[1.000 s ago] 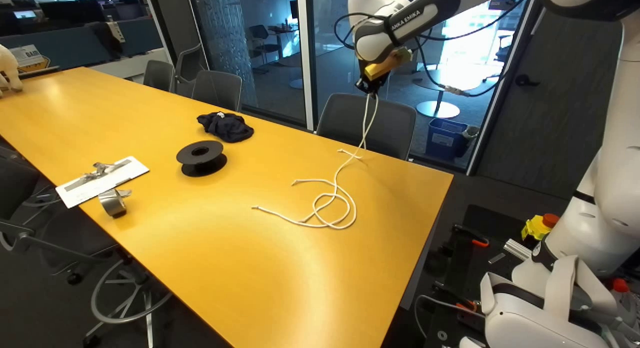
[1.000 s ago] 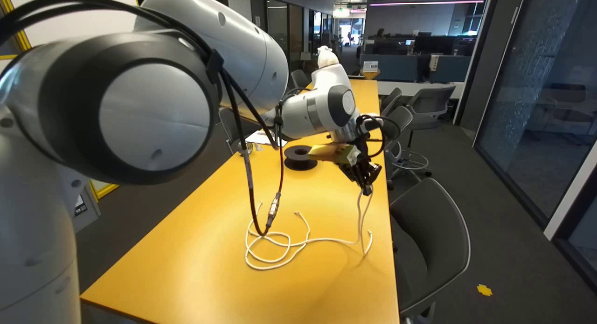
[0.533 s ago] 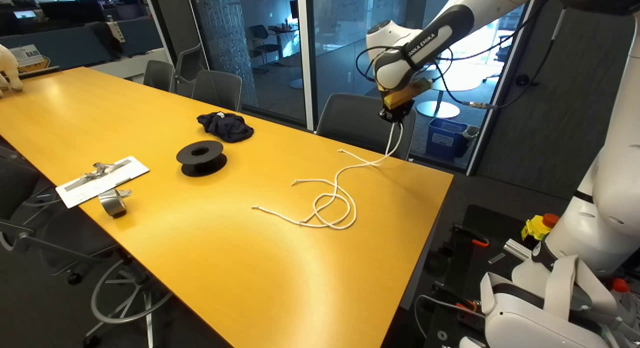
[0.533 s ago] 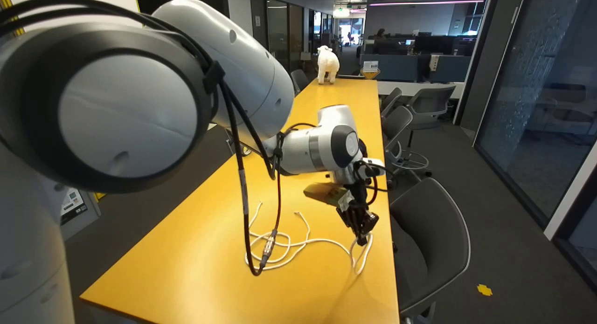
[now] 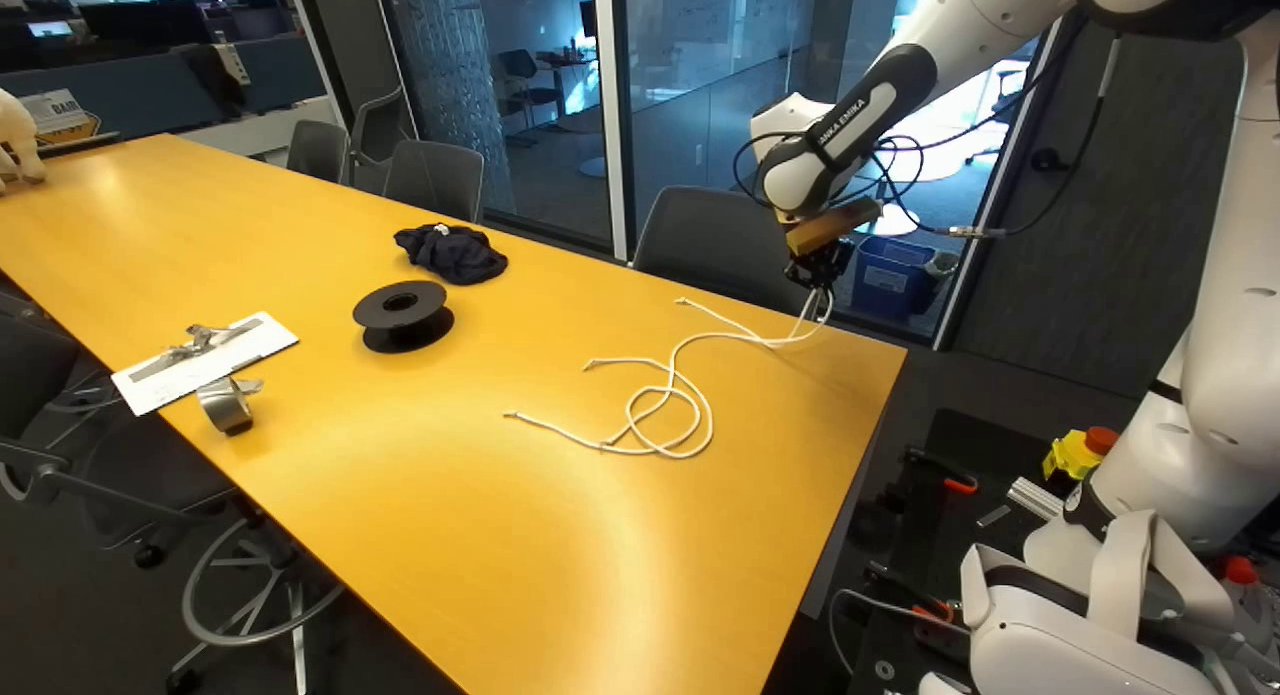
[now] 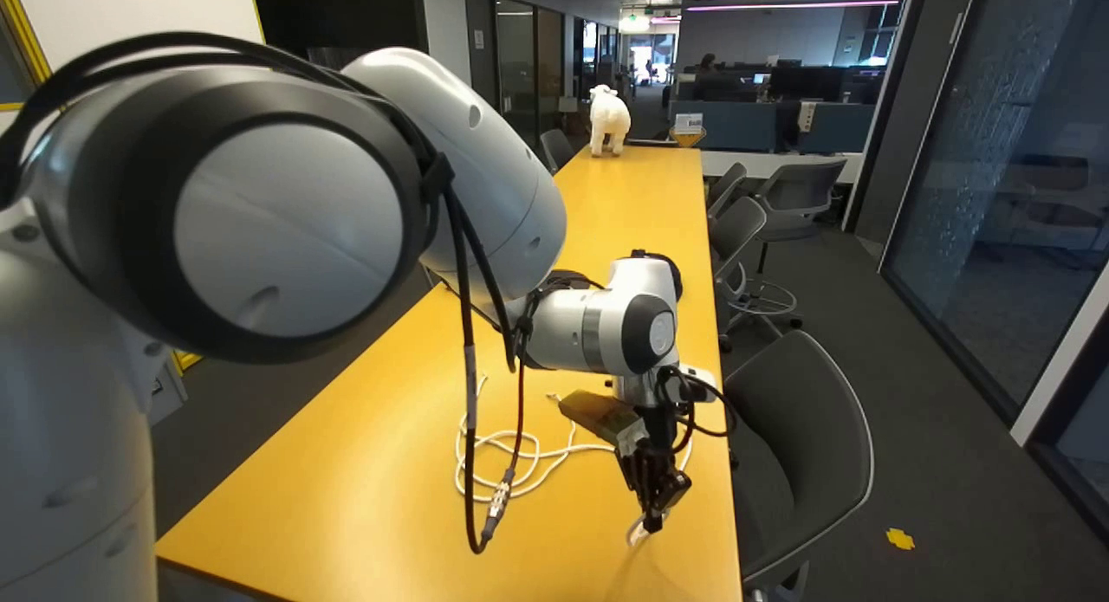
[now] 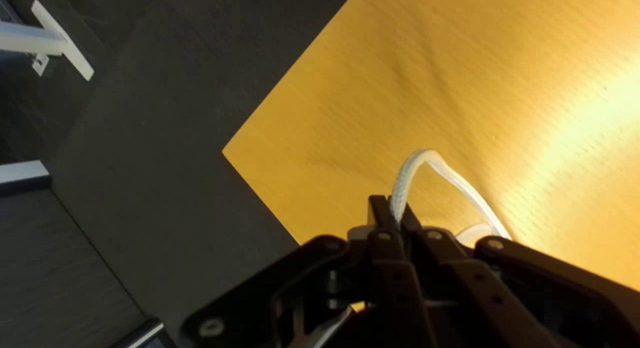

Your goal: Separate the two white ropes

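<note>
Hand [image 7: 393,207] lowered, clamped on white rope [image 7: 405,180]; loops [image 5: 676,456] in both exterior views, not wrist.

Ropes [image 5: 680,457] on the table [image 5: 540,535], a stretch in the gripper [image 5: 820,284]
In an exterior view, spool [image 5: 403,327] at their left, cloth [image 5: 456,256] behind spool.

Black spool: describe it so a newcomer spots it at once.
In an exterior view, find the long yellow table. On it, between the crumpled dark cloth and the silver tape roll, sits the black spool. Unlike either, it flares into a wide disc top and bottom.
</note>
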Controlling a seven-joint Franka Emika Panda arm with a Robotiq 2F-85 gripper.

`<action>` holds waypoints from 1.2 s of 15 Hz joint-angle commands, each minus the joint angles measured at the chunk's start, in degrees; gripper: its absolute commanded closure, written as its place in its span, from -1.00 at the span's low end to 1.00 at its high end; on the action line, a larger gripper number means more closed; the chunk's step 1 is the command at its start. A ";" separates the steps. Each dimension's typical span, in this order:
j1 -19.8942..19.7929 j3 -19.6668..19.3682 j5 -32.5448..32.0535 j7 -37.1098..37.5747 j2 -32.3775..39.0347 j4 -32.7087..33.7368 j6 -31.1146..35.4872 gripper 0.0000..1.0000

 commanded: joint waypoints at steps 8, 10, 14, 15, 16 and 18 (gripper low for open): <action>-7.03 0.10 18.15 -10.21 6.79 -0.10 -1.96 0.98; -7.33 -0.03 19.55 -10.96 7.47 0.13 -1.92 0.47; -6.56 -0.53 19.22 -9.81 7.15 -0.01 -1.23 -0.01; -6.44 -0.57 19.03 -9.65 7.07 0.14 -1.37 -0.19; -6.23 -0.59 18.72 -9.50 6.95 0.36 -1.39 -0.32; -5.52 0.00 18.24 -10.17 6.89 1.25 -0.89 -0.63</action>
